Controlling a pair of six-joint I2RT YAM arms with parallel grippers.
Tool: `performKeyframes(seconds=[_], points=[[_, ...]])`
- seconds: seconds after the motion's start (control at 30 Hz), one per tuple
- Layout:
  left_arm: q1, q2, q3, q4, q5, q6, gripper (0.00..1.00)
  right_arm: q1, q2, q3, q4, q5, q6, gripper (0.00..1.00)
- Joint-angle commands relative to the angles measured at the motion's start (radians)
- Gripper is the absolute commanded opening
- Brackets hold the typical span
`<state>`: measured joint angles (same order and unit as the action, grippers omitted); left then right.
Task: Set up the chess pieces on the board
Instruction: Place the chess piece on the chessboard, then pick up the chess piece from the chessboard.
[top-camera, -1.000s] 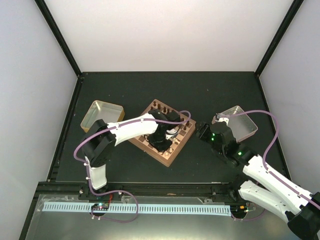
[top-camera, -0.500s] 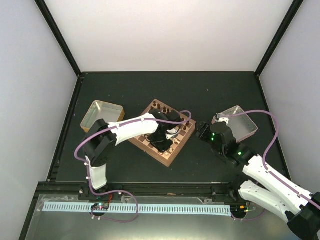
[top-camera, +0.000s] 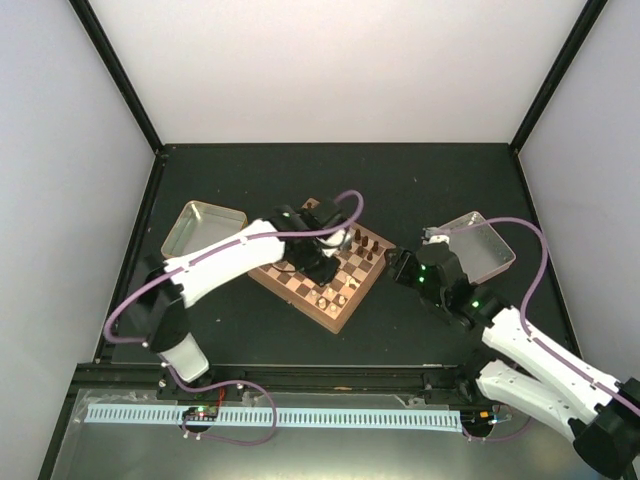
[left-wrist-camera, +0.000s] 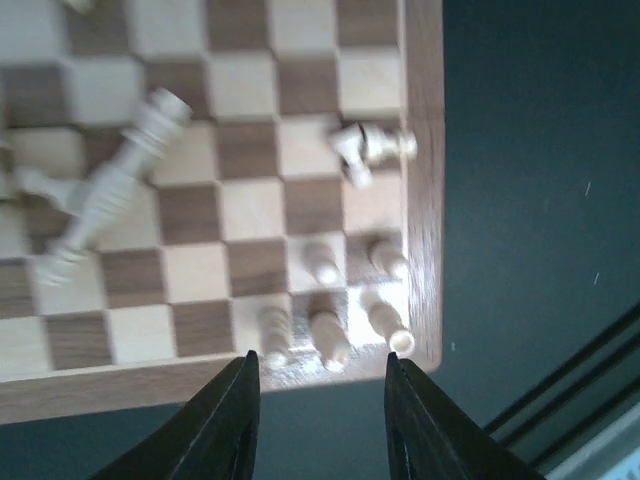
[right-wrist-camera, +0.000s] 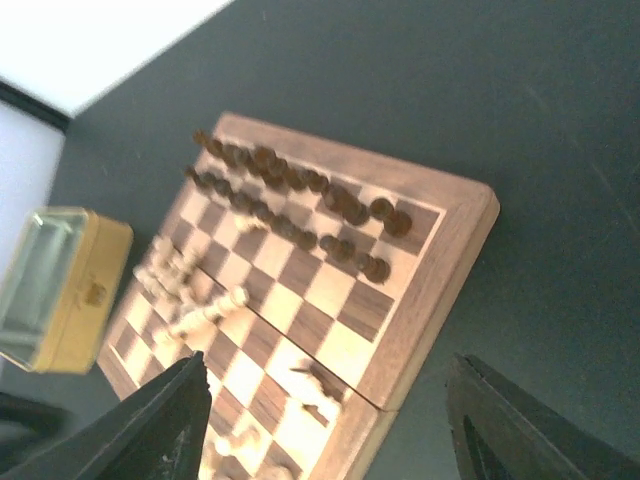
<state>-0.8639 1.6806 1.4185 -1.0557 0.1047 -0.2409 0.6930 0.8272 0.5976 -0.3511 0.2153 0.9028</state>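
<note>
overhead: board (top-camera: 300, 292) is partly covered by the left arm, with left claw (top-camera: 322, 268) hung over it; right claw (top-camera: 402, 268) is held just off the right corner.

left wrist: the jaws are seen spread and empty over the near rim. toppled pale pieces (left-wrist-camera: 105, 195) lie up and left of the claw, long axes slanted across the squares.

right wrist: jaws are spread, nothing is gripped. dark pieces (right-wrist-camera: 290, 190) are ranked along the far edge. the left arm is judged nearer.
</note>
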Motion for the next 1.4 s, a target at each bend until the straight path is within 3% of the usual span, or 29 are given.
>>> performKeyframes(seconds=[0.0,0.2,0.6,1.2,1.37], points=[[0.074,-0.162,-0.054,0.139,-0.098,-0.093,0.37,-0.007,0.090,0.028,-0.005,-0.121,-0.122,0.63],[0.161,-0.387,-0.236,0.339,-0.150,-0.152,0.40,-0.001,0.309,0.154,-0.093,-0.245,-0.301,0.52],[0.206,-0.812,-0.603,0.731,-0.244,-0.178,0.52,0.089,0.697,0.377,-0.237,-0.224,-0.459,0.36],[0.215,-0.847,-0.645,0.748,-0.221,-0.167,0.53,0.121,0.874,0.449,-0.271,-0.149,-0.507,0.22],[0.215,-0.854,-0.648,0.746,-0.224,-0.181,0.53,0.123,0.879,0.449,-0.260,-0.143,-0.528,0.10]])
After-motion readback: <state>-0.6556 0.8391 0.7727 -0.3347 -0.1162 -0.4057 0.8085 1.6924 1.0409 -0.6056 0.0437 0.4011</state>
